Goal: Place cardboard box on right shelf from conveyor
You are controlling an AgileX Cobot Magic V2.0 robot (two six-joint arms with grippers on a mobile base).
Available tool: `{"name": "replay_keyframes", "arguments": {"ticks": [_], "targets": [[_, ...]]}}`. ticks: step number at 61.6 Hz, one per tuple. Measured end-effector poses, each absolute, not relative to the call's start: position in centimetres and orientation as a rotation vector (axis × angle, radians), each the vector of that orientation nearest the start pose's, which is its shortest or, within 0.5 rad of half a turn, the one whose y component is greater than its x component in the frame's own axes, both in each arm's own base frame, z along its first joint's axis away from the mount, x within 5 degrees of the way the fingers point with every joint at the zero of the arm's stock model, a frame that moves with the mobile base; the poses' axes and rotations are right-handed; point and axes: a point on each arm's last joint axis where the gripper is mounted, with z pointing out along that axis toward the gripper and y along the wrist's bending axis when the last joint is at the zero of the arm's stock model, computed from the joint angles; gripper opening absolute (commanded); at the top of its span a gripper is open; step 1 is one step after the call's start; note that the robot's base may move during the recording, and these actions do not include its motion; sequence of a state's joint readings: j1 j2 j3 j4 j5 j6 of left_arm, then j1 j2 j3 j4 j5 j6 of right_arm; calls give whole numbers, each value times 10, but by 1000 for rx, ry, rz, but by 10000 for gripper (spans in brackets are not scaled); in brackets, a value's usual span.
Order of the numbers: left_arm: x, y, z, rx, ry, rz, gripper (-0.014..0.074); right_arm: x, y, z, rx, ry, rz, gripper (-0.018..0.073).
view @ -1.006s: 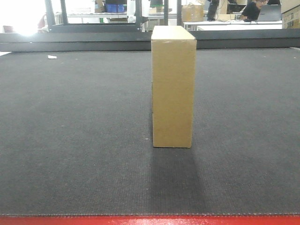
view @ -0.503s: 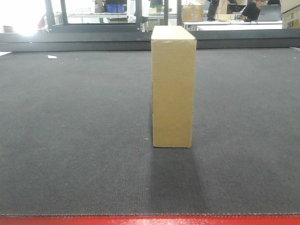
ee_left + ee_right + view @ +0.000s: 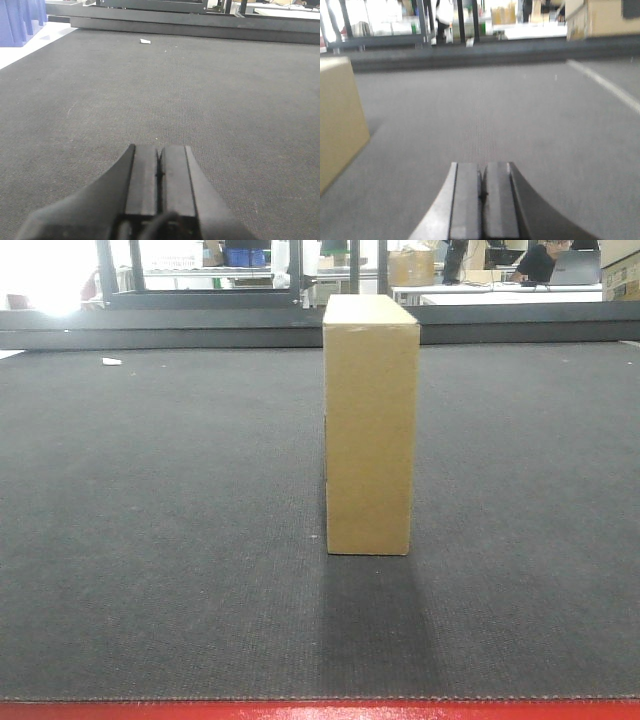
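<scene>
A tan cardboard box (image 3: 368, 425) stands upright on its narrow end near the middle of the dark conveyor (image 3: 160, 540), untouched. The left hand (image 3: 159, 165) and right hand (image 3: 481, 185) hover low over the belt, each pressed fully together and holding nothing. The box lies to the right hand's left. Being tall and narrow, the box would likely topple if one hand pushes it before the other braces it.

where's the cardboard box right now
In the front view the cardboard box stands upright on the conveyor, slightly right of centre; it lies left of the right tool.
</scene>
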State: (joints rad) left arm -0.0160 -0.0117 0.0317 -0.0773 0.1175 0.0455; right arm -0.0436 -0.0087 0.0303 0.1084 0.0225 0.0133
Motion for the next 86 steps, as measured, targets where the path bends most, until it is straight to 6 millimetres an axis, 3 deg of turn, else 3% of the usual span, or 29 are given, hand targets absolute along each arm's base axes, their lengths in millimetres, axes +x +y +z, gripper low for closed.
{"name": "replay_keyframes", "arguments": {"ticks": [6,13,22,36,48,58,68,80,86], "targets": [[57,-2,192,-5,1621,-44,-116,56,-2,212,122,1476,63,60],[57,-2,192,-5,1621,-44,-116,48,-2,252,112,1400,68,73],[57,-2,192,-5,1621,-44,-116,54,-1,298,108,1442,73,246],[57,-2,192,-5,1621,-44,-116,101,2,336,85,1635,106,629],[57,-2,192,-5,1621,-44,-116,153,19,352,-16,1906,183,634],[57,-2,192,-5,1621,-44,-116,194,57,381,-154,2041,309,634],[57,-2,192,-5,1621,-44,-116,237,109,410,-217,2142,443,634],[57,-2,192,-5,1621,-44,-116,282,163,415,-194,2307,429,634],[57,-2,192,-5,1621,-44,-116,302,187,405,-145,2395,372,634]]}}
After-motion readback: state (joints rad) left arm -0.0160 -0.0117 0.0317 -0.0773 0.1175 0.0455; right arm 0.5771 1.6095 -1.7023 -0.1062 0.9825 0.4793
